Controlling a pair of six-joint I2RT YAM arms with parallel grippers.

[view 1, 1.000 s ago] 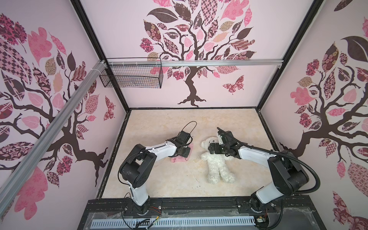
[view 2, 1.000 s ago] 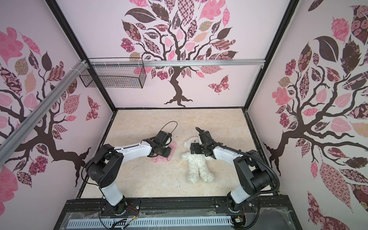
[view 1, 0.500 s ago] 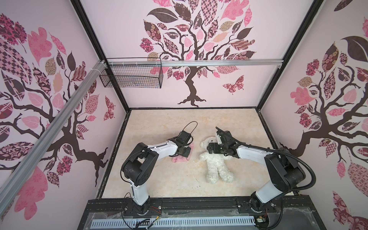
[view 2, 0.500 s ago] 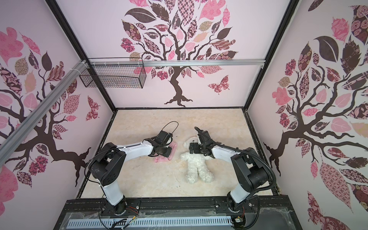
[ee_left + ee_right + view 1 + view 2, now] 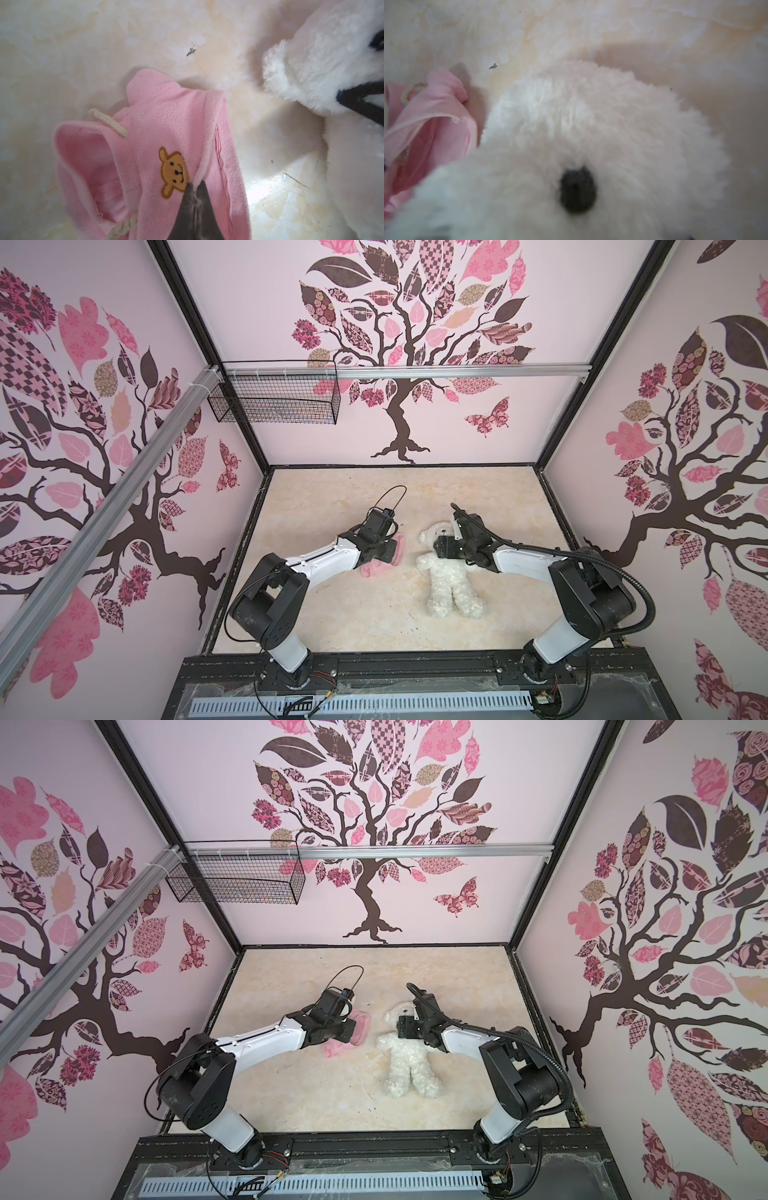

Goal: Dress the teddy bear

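"Holding anything?"
"My left end effector point(image 5: 195, 184) pinches the pink shirt point(image 5: 176, 116) hem, arm stretched low; right end effector point(image 5: 439, 546) at the teddy bear point(image 5: 451, 576) head on the tabletop point(image 5: 353, 614), grip unclear."

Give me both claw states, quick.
Left claw: closed, pinching the pink shirt at its edge.
Right claw: jaws apart at the teddy bear head; whether it grips cannot be told.

We see a white-shelled, black-jointed left arm point(image 5: 320, 562) and right arm point(image 5: 523, 563); a black cable point(image 5: 397, 486) loops behind the left gripper point(image 5: 195, 185).
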